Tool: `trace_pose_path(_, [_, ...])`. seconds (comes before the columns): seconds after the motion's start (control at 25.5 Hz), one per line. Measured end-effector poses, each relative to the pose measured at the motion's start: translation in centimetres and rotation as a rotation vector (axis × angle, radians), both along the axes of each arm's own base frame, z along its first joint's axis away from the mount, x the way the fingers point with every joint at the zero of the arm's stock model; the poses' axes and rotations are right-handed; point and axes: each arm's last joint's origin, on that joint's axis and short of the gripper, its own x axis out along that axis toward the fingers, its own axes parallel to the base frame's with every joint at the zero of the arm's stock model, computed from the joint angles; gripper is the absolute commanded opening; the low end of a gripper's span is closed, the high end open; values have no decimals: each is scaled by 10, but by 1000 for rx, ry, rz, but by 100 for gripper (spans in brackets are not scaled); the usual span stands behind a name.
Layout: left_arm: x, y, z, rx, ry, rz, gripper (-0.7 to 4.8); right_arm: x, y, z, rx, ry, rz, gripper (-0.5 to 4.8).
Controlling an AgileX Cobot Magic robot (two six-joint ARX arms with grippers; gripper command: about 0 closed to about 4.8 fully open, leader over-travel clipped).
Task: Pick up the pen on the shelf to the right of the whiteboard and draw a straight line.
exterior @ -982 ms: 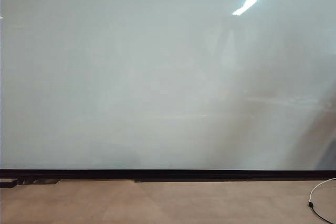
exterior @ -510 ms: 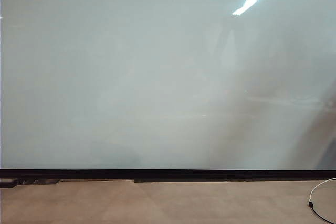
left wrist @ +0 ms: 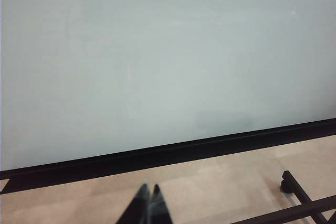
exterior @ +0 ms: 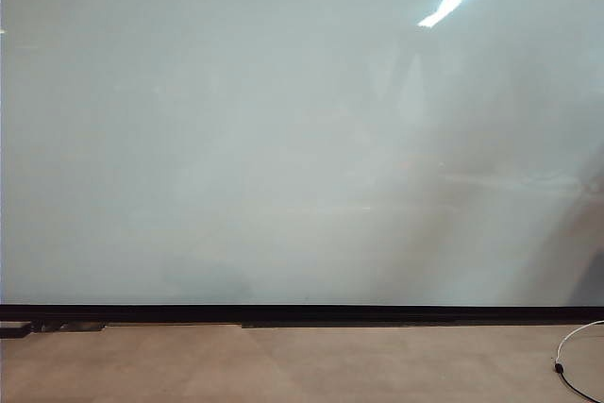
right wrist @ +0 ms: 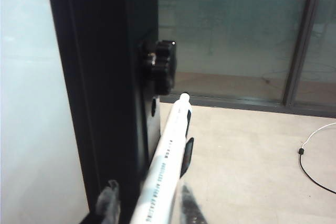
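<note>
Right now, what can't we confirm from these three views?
- Right gripper: cut off at the frame edge; fingers flank the pen, but contact is not visible.
- Shelf under the pen: not visible.
- Both arms: absent from the exterior view, which shows the whiteboard, floor and a cable.
- Left gripper: only its closed tips show, holding nothing.
- Pen print: too small to read.

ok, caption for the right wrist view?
Right hand closing around the white pen beside the whiteboard's black frame, cable on the floor behind.
</note>
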Motion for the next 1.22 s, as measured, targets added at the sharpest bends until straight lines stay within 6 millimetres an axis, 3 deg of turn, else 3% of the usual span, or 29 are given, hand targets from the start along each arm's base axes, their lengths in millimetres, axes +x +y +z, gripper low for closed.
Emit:
trace_pose_path(0.16, [0,0,-2,-1,19,0,-5,0,-1,1,-2,-6,-10,51])
trace_pose_path(0.43, [0,0,-2,-1,21,0,-5,0,-2,1,-2,-8,-12,48])
trace_pose_path(0.55, [0,0,-2,-1,21,0,-5,0,-2,2,-3,-8,-12,-7])
trace_pose_path(0.63, [0,0,-2,-1,21,0,-5,0,-2,4,-4,-10,-13,-7])
trace_pose_path(0.82, [0,0,-2,-1,21,0,-5,-7,-11,32,-18,-80,-118,-7])
trace_pose_path(1.06, [0,0,-2,-1,21,0,-5,-16,-20,48,35,-6,-303,-7])
trace_pose_path(1.14, [0,0,-2,-1,21,0,-5,-21,-17,53,39,17,-333,-7])
trace_pose_path(1.22, [0,0,-2,-4,22,-1,-5,-40,-2,62,24,8,-389,-7])
